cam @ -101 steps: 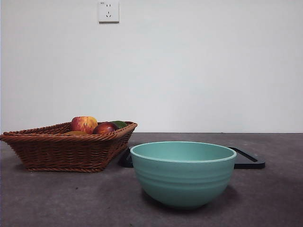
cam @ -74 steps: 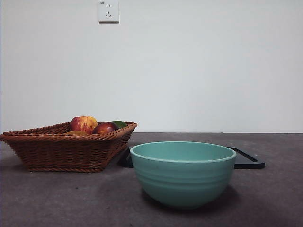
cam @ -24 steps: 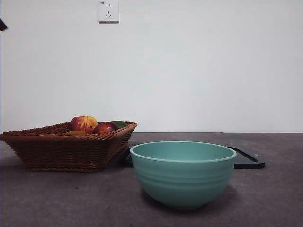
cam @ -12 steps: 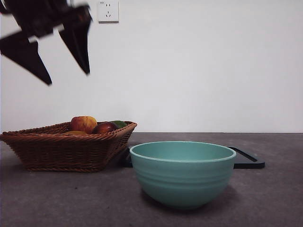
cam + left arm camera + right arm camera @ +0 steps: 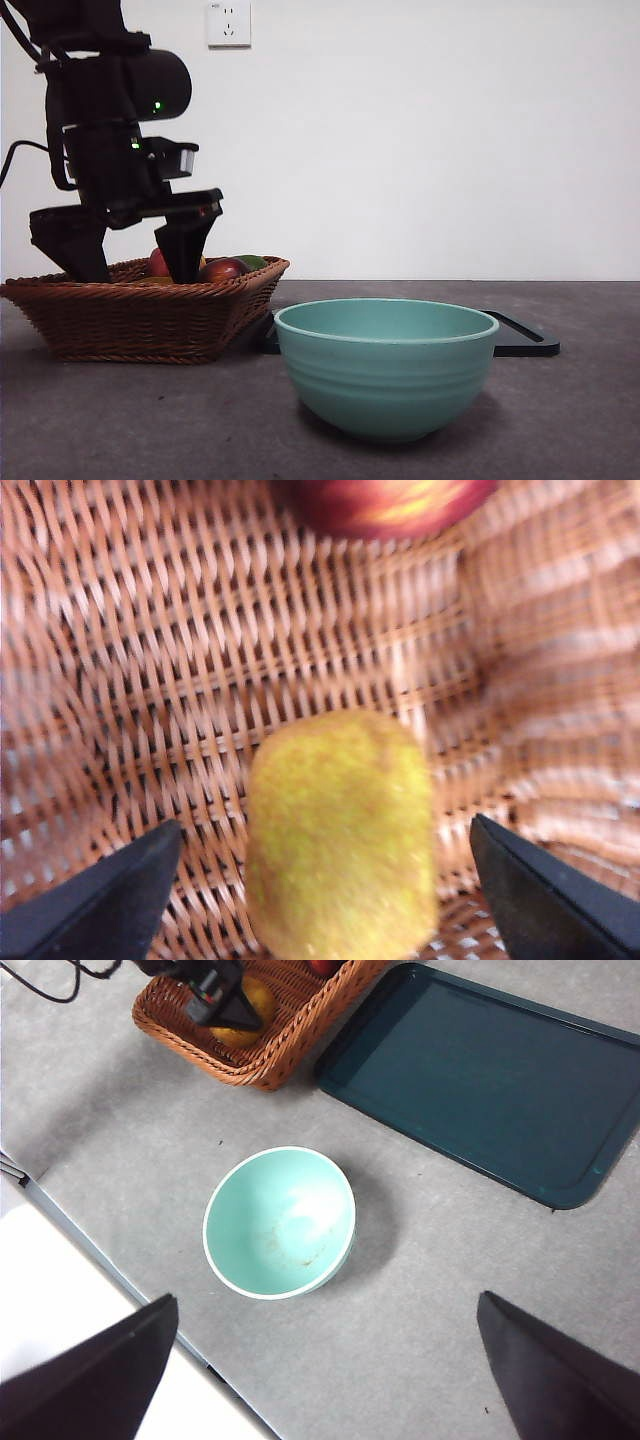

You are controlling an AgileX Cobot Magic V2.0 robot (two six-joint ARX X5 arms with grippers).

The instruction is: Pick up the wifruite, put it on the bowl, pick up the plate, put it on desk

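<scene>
The kiwifruit (image 5: 340, 830), a fuzzy yellow-green oval, lies on the floor of the brown wicker basket (image 5: 150, 630). My left gripper (image 5: 325, 825) is open and lowered into the basket, one jaw on each side of the kiwifruit, not touching it. In the front view this gripper (image 5: 128, 262) stands inside the basket (image 5: 140, 320) and the top of the kiwifruit shows over the rim. The teal-green bowl (image 5: 387, 365) stands empty on the desk (image 5: 560, 420). My right gripper (image 5: 327, 1298) is open and empty, high above the bowl (image 5: 280, 1222).
A red apple (image 5: 385, 500) lies in the basket beyond the kiwifruit, with more fruit (image 5: 222, 270) showing over the rim. A flat dark tray (image 5: 490, 1080) lies on the desk beside the basket (image 5: 270, 1050), behind the bowl (image 5: 520, 338).
The left arm has come in from the upper left and dropped into the basket, its open jaws now either side of the kiwifruit. Bowl, basket and tray have not moved.
</scene>
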